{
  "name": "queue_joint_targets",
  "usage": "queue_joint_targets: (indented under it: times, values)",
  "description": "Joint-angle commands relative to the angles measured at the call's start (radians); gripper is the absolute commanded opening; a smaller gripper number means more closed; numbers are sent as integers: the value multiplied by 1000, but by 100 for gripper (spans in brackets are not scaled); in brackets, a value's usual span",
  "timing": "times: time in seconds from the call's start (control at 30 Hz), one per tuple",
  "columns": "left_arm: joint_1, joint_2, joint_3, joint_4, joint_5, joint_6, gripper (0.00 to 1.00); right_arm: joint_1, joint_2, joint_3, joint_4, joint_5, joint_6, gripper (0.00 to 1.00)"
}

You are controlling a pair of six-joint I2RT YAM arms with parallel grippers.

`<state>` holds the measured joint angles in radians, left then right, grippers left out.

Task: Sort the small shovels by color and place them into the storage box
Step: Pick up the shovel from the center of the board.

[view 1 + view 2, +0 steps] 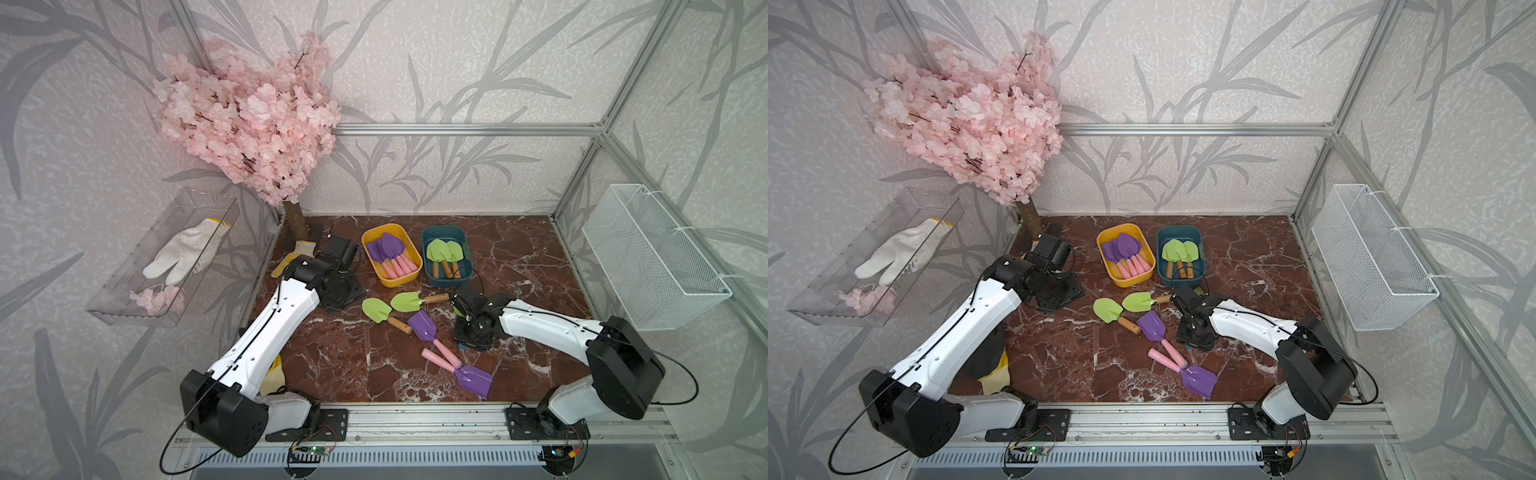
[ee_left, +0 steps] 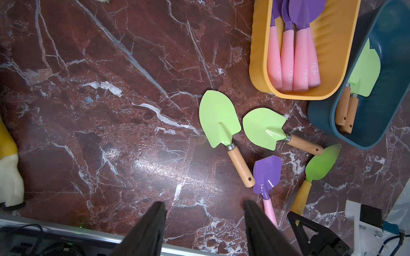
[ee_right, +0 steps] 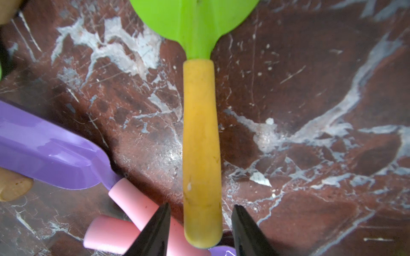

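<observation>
While unclosed, right tool (image 3: 201, 205) astride shovel (image 3: 200, 133).

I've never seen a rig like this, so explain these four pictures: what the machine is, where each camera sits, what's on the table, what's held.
It is a robot with two white arms mounted at the table's front, each ending in a two-finger gripper. Two pictures look down from overhead; the other two come from cameras on the wrists. On the marble table stand a yellow tub holding purple shovels and a teal tub holding green shovels. Five loose shovels lie nearby. The right gripper straddles the yellow-handled shovel, jaws open, not yet gripping. The left gripper is open and empty.
</observation>
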<state>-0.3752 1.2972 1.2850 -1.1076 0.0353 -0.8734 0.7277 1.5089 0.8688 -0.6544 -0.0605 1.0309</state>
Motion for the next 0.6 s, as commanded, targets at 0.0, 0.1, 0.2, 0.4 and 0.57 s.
queue_joint_targets:
  times: [0.0, 0.1, 0.2, 0.4, 0.57]
  values:
    - [7, -24, -13, -20, -4, -1, 60, 9, 16, 16, -2, 22, -5, 47]
    - [9, -25, -17, -20, -4, -1, 60, 10, 19, 8, 3, 21, -5, 45]
    - [10, -26, -19, -17, -4, -3, 60, 12, 22, 3, 7, 21, -5, 44]
    - [10, -27, -24, -14, -1, -6, 60, 14, 27, -5, 14, 22, -8, 42]
    - [10, -27, -26, -14, -1, -6, 60, 15, 33, -9, 15, 19, -5, 40]
